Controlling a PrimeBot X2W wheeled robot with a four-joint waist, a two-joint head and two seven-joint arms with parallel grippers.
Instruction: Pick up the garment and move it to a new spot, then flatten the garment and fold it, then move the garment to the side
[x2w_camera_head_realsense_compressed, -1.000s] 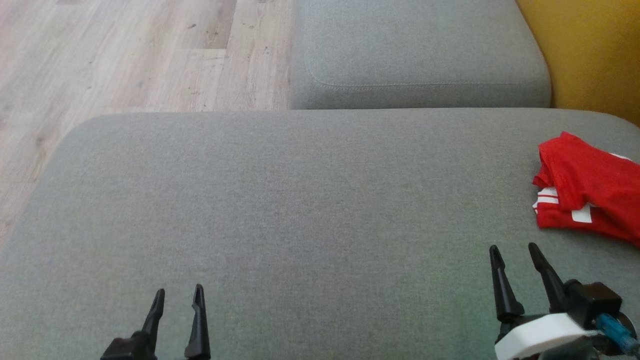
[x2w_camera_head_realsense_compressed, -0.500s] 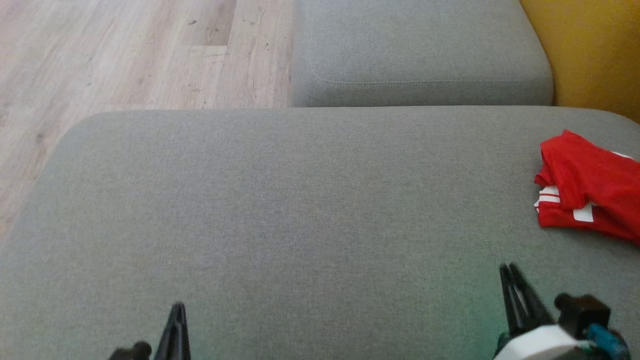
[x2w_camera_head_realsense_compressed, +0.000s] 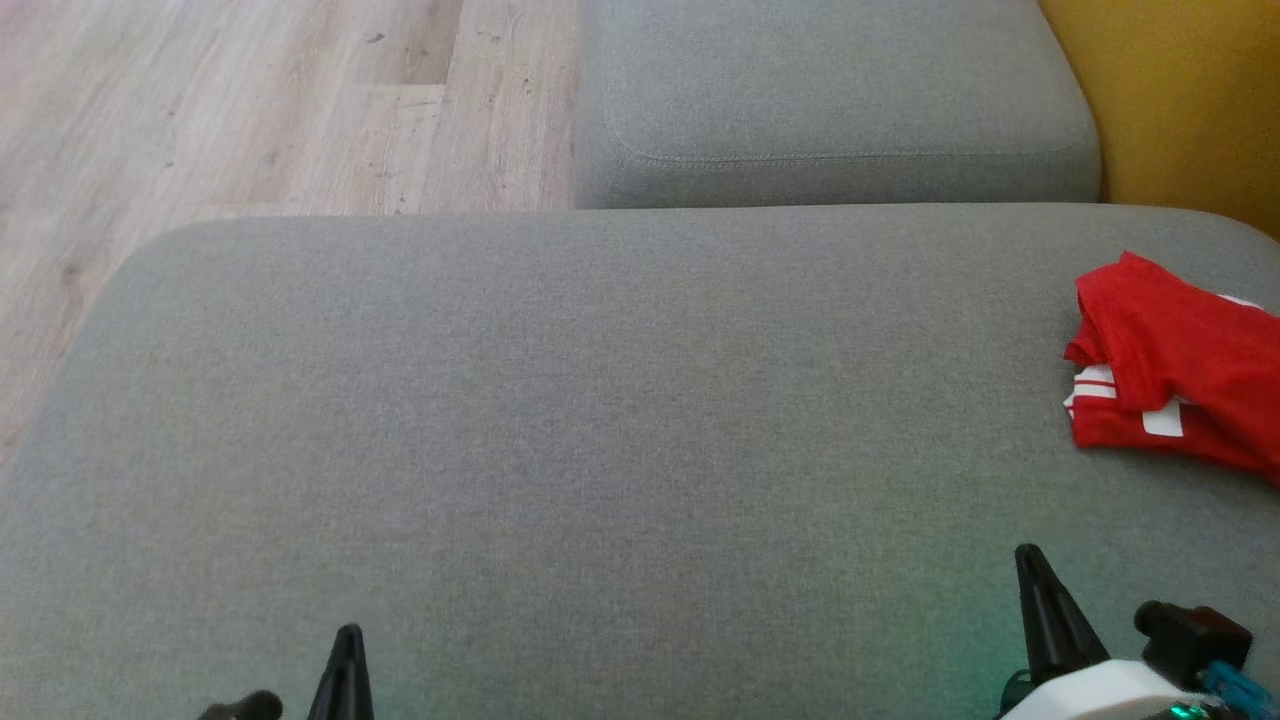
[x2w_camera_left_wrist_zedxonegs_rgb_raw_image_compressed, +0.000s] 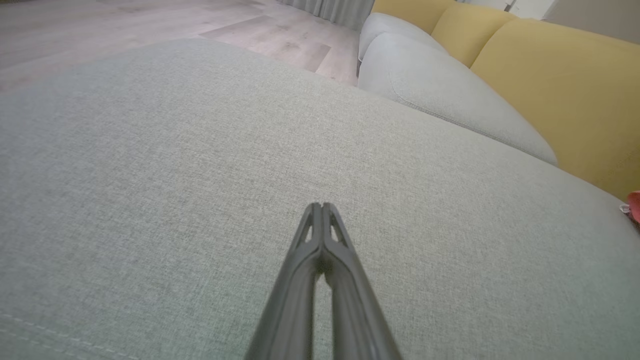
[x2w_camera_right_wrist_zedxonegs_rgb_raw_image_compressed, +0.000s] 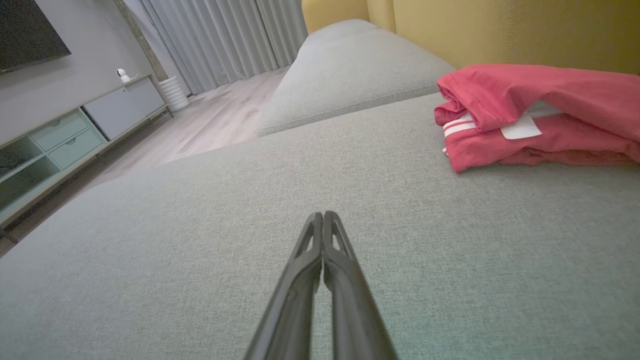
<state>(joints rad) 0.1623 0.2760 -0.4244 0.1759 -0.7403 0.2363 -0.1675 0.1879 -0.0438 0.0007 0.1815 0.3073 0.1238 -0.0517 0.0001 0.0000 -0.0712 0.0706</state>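
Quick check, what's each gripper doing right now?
Left gripper: closed, holding nothing.
Right gripper: closed, holding nothing; the red garment lies apart from it.

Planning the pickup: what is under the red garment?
The red garment lies loosely folded directly on the grey cushion, with the yellow backrest behind it. The patch of cushion beneath it is covered, so anything tucked underneath cannot be seen.

The wide seat cushion across the middle of the head view is matt grey woven cloth with a fine, slightly rough weave. At the right edge, the garment is soft red cloth with smooth white stripes. The floor, upper left, is pale wood-grain planking with a dull sheen. The backrest, upper right, is matt yellow cloth. The left hand and right hand look like dark matt plastic.
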